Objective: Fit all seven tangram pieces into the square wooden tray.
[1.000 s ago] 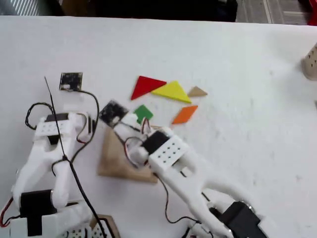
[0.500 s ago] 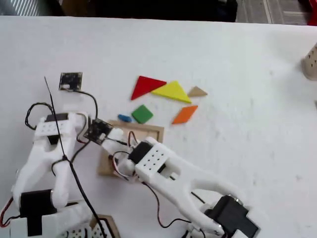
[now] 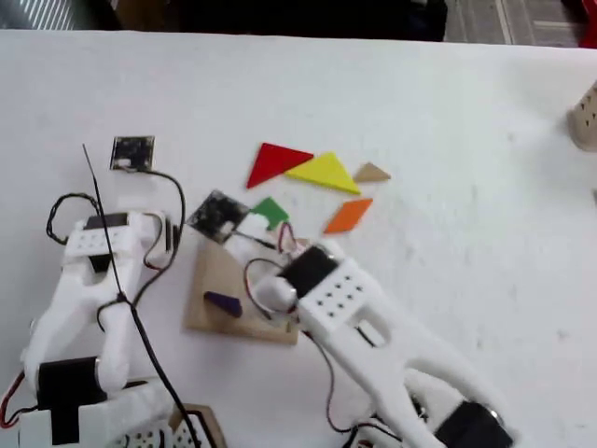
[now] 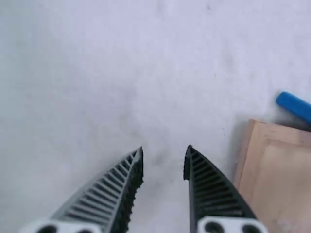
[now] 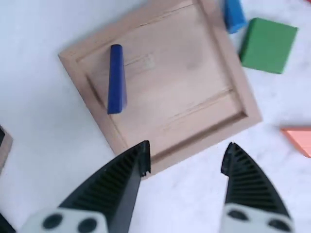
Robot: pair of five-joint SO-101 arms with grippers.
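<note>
Your tray (image 5: 194, 92) is pale bare wood, matt, with the grain showing. The dark blue piece (image 5: 115, 77) and green square (image 5: 268, 45) look smooth and matt. Your table (image 4: 97, 73) is white and faintly grainy. The right gripper (image 5: 187, 145) has ribbed black plastic fingers (image 5: 121, 179); the right arm (image 3: 392, 345) is smooth white plastic.

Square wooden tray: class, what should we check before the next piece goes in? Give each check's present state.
1. Right tool open, empty: ok.
2. Left tool open, empty: ok.
3. Dark blue tangram piece lies flat inside the square wooden tray: cannot tell.
4. Green square tangram piece free of its neighbours: ok.
5. All seven pieces in tray: not ok; only one is inside.
</note>
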